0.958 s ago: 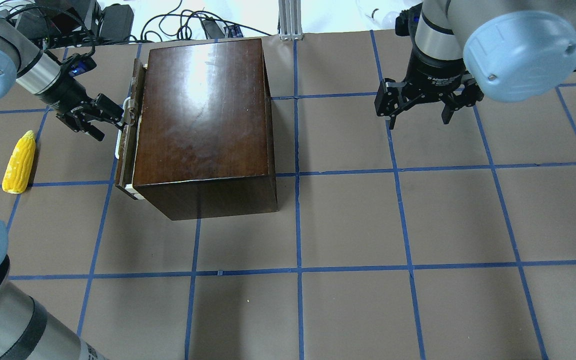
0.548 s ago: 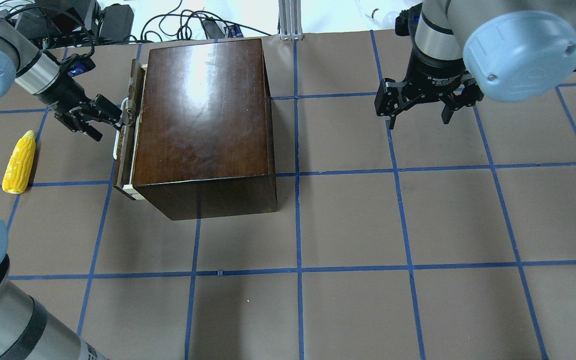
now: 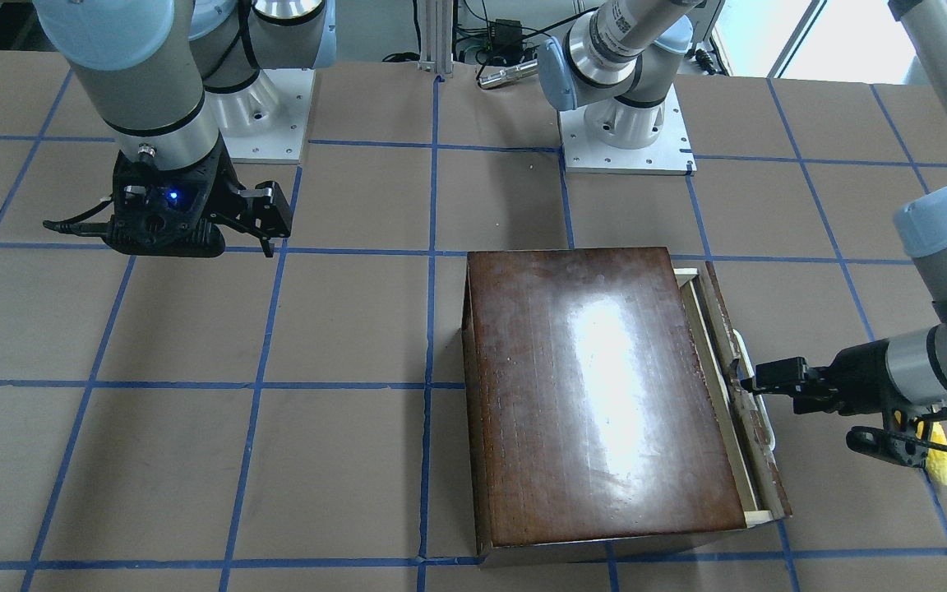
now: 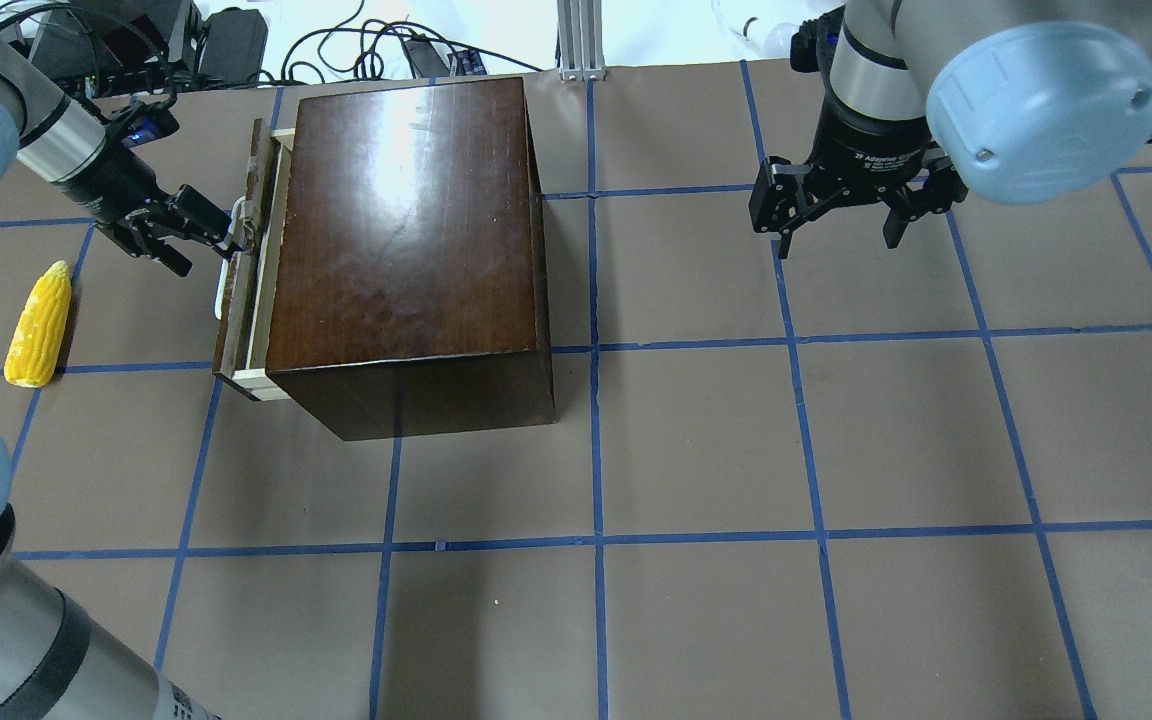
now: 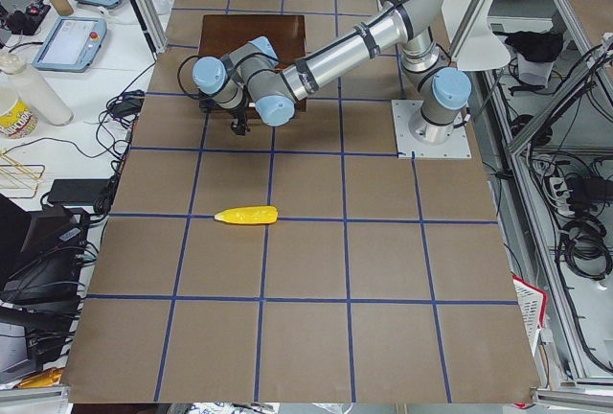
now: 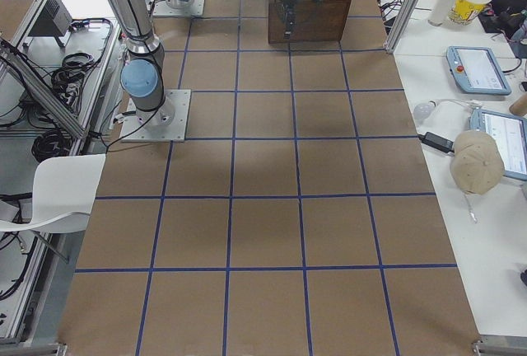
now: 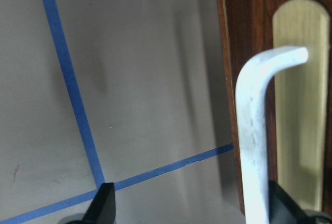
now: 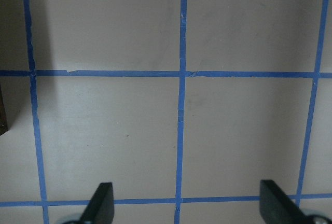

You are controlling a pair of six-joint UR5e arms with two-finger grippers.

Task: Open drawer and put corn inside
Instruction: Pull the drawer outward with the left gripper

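Note:
The glossy dark-brown box [image 4: 406, 220] stands at the table's far left. Its drawer [image 4: 233, 300] sticks out a little on the left side, showing a strip of pale wood [image 4: 279, 190] behind the dark front panel. My left gripper [image 4: 208, 250] is open, and the drawer's white handle [image 7: 251, 130] lies between its fingers, close against one finger. The yellow corn cob [image 4: 38, 325] lies on the table left of the drawer, apart from the gripper. My right gripper [image 4: 836, 243] is open and empty, hovering over the table far right of the box.
The brown table top [image 4: 696, 450] has a grid of blue tape. Cables and equipment [image 4: 236, 40] lie beyond the far edge behind the box. The robot bases [image 3: 625, 131] are bolted at the near side.
My left gripper has moved left, away from the box, with the handle between its fingers. The drawer has slid out a little further. The right arm and the corn have not moved.

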